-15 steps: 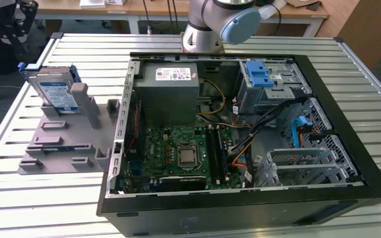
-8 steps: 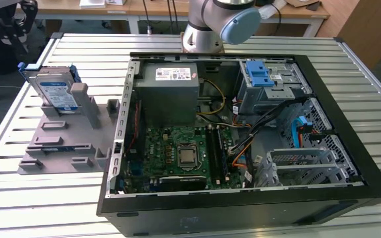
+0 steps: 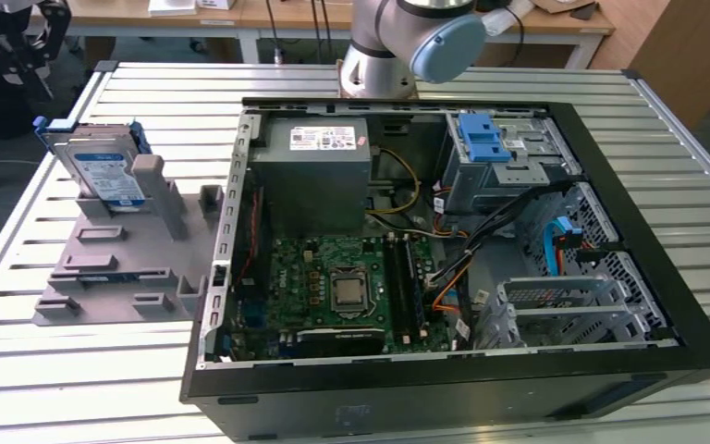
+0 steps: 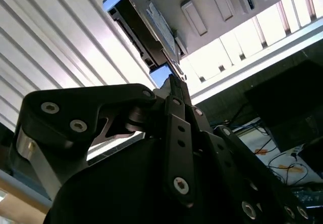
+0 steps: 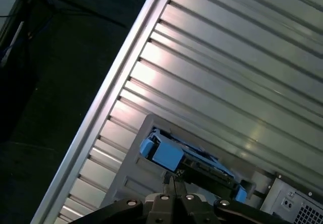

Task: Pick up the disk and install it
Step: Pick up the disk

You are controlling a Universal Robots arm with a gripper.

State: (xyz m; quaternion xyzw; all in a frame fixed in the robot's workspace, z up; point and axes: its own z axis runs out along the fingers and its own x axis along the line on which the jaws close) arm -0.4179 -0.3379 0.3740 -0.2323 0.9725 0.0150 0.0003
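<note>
Gripper point(image 5: 171, 179) point(image 4: 174, 82) of mine has its fingertips pressed together with nothing between them, and in both wrist views it's pointed toward the disk point(image 5: 199, 163) point(image 4: 146, 24), not touching it as far as I can tell. That disk point(image 3: 103, 171) stands on edge, blue rails on, slotted into the grey holder point(image 3: 108, 268) on the slatted table point(image 3: 34, 370). It's off to the exterior view's left of the open computer case point(image 3: 454, 231), well apart from the drive cage point(image 3: 497, 148) with the blue tabs.
</note>
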